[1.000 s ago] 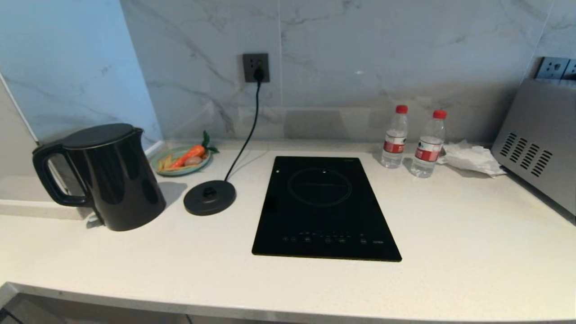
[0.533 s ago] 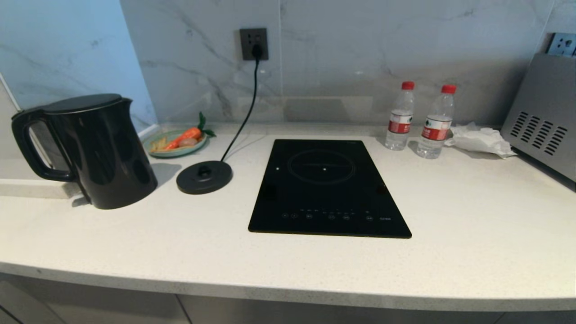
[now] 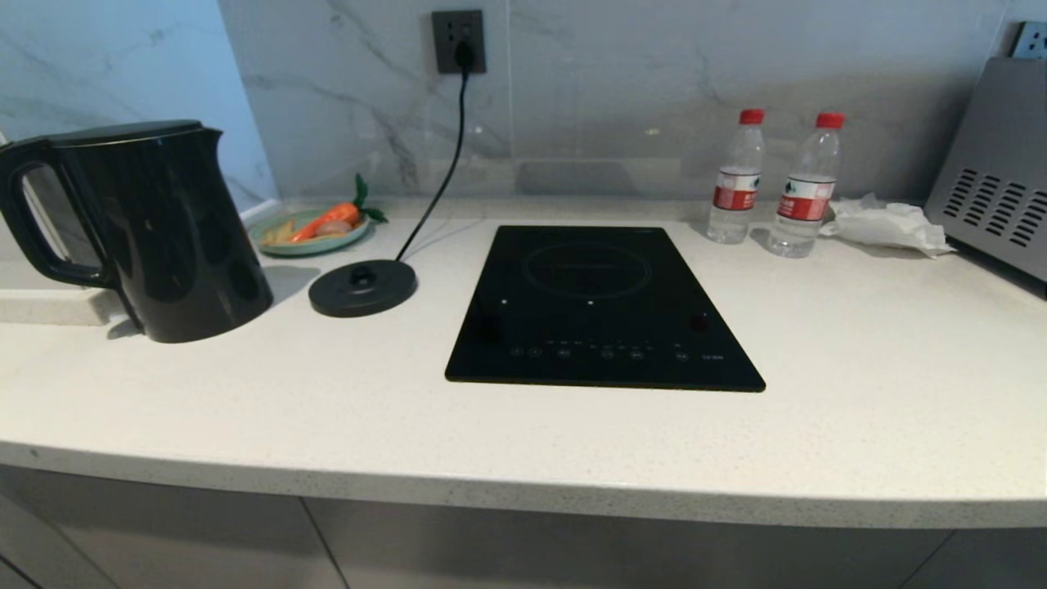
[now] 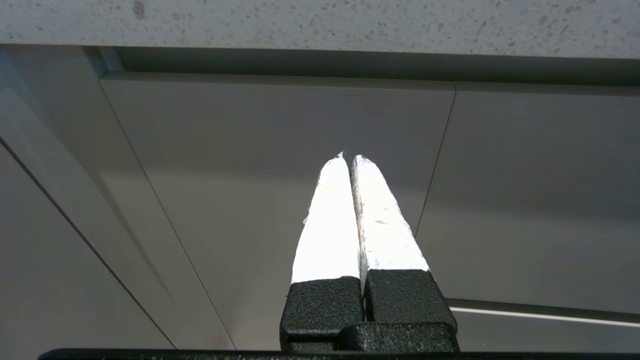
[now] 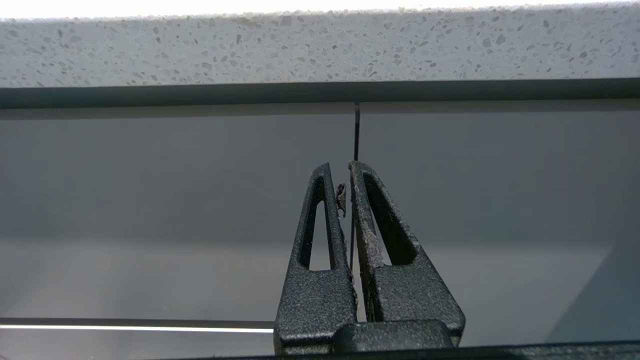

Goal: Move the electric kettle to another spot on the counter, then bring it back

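The black electric kettle (image 3: 159, 229) stands upright at the far left of the speckled counter (image 3: 523, 442), off its round corded base (image 3: 362, 288), handle pointing left. Neither arm shows in the head view. My left gripper (image 4: 348, 157) is shut and empty, parked below the counter's front edge (image 4: 320, 22), facing grey cabinet doors. Also under the counter's edge (image 5: 320, 47), my right gripper (image 5: 339, 166) hangs shut with nothing in it.
A black induction hob (image 3: 601, 307) lies in the counter's middle. A plate of toy food (image 3: 311, 231) sits behind the base, whose cord runs to a wall socket (image 3: 458, 39). Two water bottles (image 3: 736, 178), a crumpled tissue (image 3: 887, 225) and a metal appliance (image 3: 994, 204) stand at the right.
The whole head view has shifted: the camera has sunk lower, so the counter's front edge and the cabinet fronts show more. Nothing on the counter has moved.
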Robot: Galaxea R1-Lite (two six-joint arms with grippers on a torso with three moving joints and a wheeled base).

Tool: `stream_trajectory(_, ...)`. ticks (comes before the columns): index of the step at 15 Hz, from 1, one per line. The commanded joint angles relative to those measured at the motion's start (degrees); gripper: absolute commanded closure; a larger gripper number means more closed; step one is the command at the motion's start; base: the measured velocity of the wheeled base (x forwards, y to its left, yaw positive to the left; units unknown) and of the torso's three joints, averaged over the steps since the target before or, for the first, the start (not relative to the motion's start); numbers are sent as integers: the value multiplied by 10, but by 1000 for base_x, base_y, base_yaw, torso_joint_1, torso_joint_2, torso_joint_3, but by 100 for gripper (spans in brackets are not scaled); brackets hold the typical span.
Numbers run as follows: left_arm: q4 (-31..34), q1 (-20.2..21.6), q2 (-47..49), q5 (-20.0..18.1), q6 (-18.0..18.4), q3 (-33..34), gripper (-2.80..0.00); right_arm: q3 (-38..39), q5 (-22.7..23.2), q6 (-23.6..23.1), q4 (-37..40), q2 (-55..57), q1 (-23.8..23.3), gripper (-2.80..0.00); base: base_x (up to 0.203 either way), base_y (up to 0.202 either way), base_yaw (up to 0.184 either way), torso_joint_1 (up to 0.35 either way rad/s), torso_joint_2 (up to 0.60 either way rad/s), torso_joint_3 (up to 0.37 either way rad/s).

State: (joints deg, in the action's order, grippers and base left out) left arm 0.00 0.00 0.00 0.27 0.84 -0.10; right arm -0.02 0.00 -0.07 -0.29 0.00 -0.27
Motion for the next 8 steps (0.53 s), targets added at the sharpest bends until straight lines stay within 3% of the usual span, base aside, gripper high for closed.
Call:
stream_trajectory(1,0,0,1,0,0,0,0,0,0,0,-1,0,0,0,0,0,0,0,42,44)
stream_trajectory(8,0,0,1,0,0,0,0,-1,0,0,-1,0,0,0,0,0,0,-1,4,3)
